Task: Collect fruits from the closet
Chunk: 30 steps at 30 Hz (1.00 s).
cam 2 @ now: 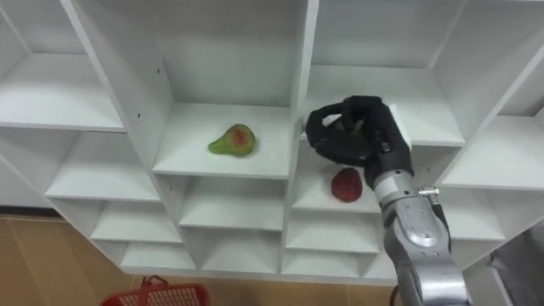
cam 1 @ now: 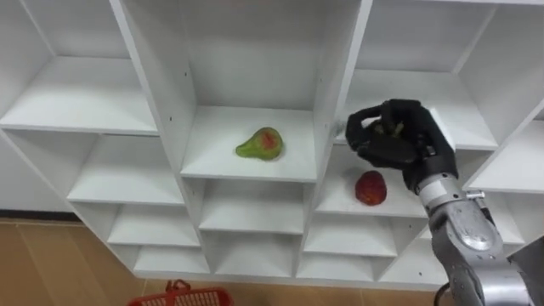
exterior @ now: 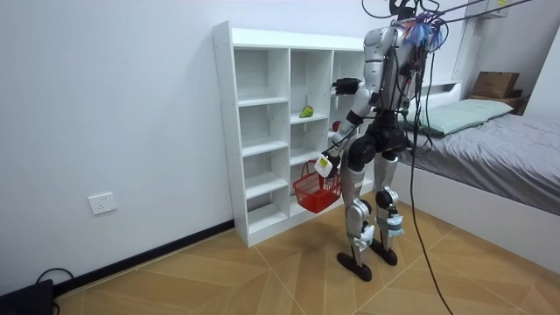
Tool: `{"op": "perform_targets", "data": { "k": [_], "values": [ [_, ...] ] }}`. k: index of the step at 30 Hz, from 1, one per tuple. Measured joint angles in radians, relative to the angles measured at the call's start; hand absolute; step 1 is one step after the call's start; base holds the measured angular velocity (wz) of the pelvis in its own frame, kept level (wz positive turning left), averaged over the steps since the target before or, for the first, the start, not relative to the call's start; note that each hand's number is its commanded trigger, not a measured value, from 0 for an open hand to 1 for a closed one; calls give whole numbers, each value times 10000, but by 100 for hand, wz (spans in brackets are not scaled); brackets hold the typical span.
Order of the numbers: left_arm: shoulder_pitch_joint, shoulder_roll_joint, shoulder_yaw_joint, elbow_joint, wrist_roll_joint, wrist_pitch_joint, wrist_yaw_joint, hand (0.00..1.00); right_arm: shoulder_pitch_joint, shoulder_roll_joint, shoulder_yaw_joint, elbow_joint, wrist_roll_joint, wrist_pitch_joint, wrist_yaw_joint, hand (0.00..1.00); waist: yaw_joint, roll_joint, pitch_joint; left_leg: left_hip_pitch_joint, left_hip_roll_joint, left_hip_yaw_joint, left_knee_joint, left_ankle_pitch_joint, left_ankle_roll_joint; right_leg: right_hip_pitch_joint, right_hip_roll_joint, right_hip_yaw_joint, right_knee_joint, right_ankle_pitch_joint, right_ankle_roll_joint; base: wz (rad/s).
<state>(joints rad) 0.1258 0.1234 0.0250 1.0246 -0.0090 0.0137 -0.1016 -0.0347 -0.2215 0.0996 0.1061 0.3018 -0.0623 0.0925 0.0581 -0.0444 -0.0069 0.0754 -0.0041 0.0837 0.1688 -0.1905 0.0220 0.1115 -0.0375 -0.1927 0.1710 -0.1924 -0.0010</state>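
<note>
I stand before a white shelf unit (cam 1: 191, 93). A green pear with a red blush (cam 1: 261, 144) lies on a middle-column shelf. One shelf lower in the column to its right sits a red fruit (cam 1: 370, 188). My right hand (cam 1: 399, 136) is raised just above that red fruit, at the front edge of the shelf above it. Its fingers are curled round a small brownish-green fruit (cam 1: 392, 129), mostly hidden by them. In the room view my left hand (exterior: 324, 165) hangs low by my side and carries a red basket (exterior: 308, 191) by its handle.
The red basket's rim (cam 1: 181, 297) shows at the lower edge, over the wooden floor. The other shelf compartments hold nothing. In the room view a bed (exterior: 490, 149) stands behind me, on the room view's right.
</note>
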Motion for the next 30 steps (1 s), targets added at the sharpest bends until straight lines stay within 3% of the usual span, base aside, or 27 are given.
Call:
{"op": "perform_targets", "data": {
  "k": [7, 12, 15, 23, 30],
  "values": [
    [-226, 27, -661, -46, -7, 0, -87, 100, 356, 22, 593, -11, -669, 389, 799, 100, -140, 130, 47, -293, -28, -14, 116, 0, 1, -183, 5, -21, 44, 11, -18, 0],
    [-443, 12, -1197, -122, -7, -28, -116, 100, 423, 138, 962, -11, -752, 397, 1246, 100, -280, 168, 56, -352, -11, 48, 138, 0, 0, -314, 18, 49, 47, 21, -33, -4],
    [-465, 11, -1288, -734, -6, -105, -117, 100, 430, 285, 979, -11, -1153, 398, 1385, 100, -313, 175, 60, -406, -18, 51, 138, 1, 0, -395, 18, 75, 59, 22, -34, 0],
    [-777, -18, -1866, -1062, -369, -228, 33, 100, 769, 315, 1353, 244, -1543, 380, 1308, 100, -425, 253, 130, -510, -28, 68, 171, 1, 1, -470, 14, 59, 54, 23, -33, 0],
    [-1001, -142, -2086, -1283, -578, -499, -32, 100, 775, 666, 1627, 1117, -1892, 282, 1234, 100, -492, 305, 153, -894, 75, 216, 292, 3, 0, -929, 36, 153, 172, 83, -84, -7]
  ]
}}
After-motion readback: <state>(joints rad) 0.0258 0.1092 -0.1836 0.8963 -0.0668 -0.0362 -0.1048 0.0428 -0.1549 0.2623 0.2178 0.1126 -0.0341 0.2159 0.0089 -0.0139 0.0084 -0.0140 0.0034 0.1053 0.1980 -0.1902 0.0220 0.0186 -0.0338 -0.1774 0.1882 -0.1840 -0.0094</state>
